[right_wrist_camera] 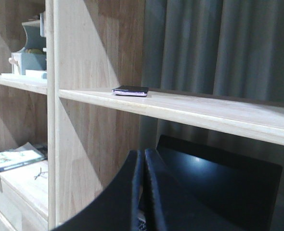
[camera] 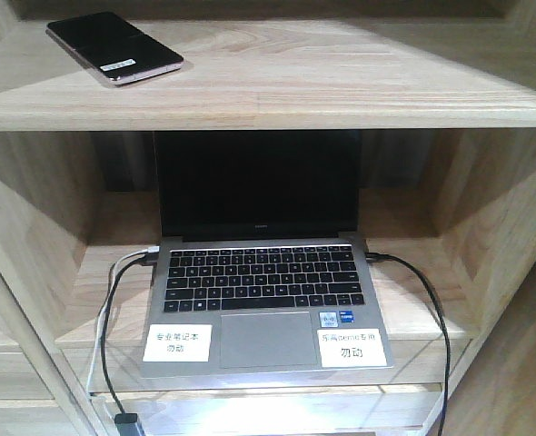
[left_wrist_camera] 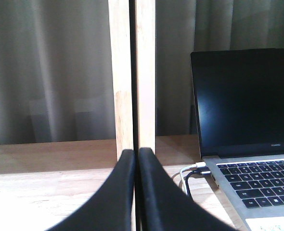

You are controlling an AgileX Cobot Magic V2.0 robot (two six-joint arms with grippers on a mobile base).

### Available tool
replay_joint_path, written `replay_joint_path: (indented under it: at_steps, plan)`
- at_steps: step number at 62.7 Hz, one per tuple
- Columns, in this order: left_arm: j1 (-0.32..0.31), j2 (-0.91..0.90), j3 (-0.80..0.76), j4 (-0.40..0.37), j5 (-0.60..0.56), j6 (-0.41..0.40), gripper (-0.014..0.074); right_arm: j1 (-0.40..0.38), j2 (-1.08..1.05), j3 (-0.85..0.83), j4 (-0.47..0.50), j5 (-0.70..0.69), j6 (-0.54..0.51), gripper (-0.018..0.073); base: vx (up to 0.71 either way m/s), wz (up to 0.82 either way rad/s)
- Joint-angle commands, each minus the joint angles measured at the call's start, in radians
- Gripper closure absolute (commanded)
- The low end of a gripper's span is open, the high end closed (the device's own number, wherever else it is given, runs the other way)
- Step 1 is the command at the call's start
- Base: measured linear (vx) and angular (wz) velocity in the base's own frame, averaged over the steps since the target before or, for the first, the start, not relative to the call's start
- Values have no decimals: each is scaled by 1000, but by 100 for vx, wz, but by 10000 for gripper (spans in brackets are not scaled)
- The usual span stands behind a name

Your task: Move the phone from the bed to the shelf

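Note:
The phone (camera: 114, 48), a glossy black slab with a pinkish rim and a small white sticker, lies flat on the pale wood shelf (camera: 322, 82) near its back left. The right wrist view shows the phone (right_wrist_camera: 130, 90) edge-on, resting on the shelf (right_wrist_camera: 204, 113). My right gripper (right_wrist_camera: 143, 155) is shut and empty, below the shelf board and apart from the phone. My left gripper (left_wrist_camera: 136, 153) is shut and empty, facing the wooden upright (left_wrist_camera: 131, 72) left of the laptop. The bed is out of view. Neither gripper shows in the front view.
An open grey laptop (camera: 263, 272) with a black screen stands in the cubby under the shelf, with cables (camera: 109, 327) hanging off its left and right sides. Papers and small items (right_wrist_camera: 17, 159) lie in the neighbouring cubby to the left. Grey curtains (left_wrist_camera: 50, 67) hang behind the unit.

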Motion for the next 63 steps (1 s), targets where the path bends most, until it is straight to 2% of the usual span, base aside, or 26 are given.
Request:
replay_joint_path:
  at_steps: [1, 38, 45, 49, 63]
  plan:
    - [-4, -7, -24, -11, -69, -9, 595, -3, 12, -23, 12, -58, -10, 564, 0, 0]
    - [-4, -7, -24, -11, -69, -9, 595, -3, 12, -23, 11, -61, -10, 564, 0, 0]
    - [-4, -7, -24, -11, -69, -9, 595, -3, 12, -23, -57, -62, 4, 564, 0, 0]
    - [-4, -7, -24, -11, -69, -9, 595, -3, 12, -23, -130, -62, 64, 564, 0, 0]
    - [-4, -7, -24, -11, -69, -9, 595, -3, 12, -23, -460, -62, 458, 564, 0, 0]
